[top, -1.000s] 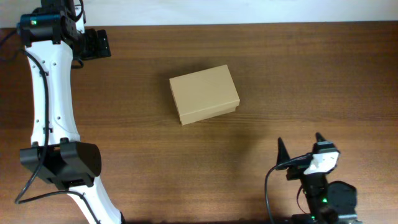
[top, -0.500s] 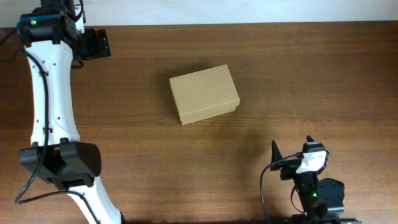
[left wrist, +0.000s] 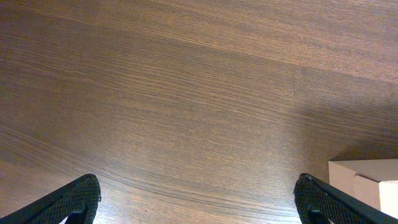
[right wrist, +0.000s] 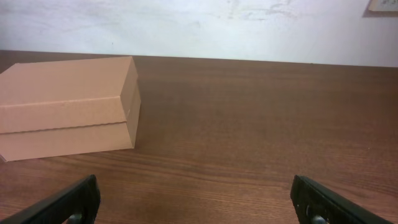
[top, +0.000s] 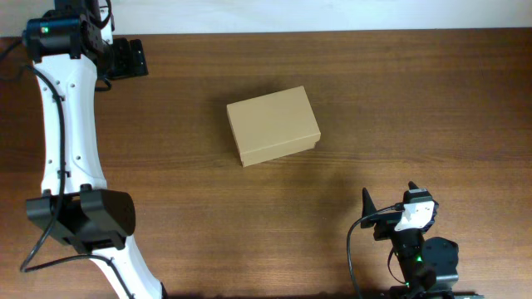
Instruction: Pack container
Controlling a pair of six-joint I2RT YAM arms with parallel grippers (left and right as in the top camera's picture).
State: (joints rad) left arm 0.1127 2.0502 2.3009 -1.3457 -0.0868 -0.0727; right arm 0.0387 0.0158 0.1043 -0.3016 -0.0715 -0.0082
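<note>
Container (top: 273, 126): a plain tan cardboard box with matte faces, crisp edges and its flap lid down, lying slightly skewed near the middle of the dark, wood-grained tabletop (top: 399, 100). It has not moved over the last second, while the right gripper (top: 391, 198), fingers spread wide and empty, has sunk slightly toward the tabletop. The left gripper (left wrist: 196, 198), equally wide and empty, hovers over the far left corner, well apart from the box.
</note>
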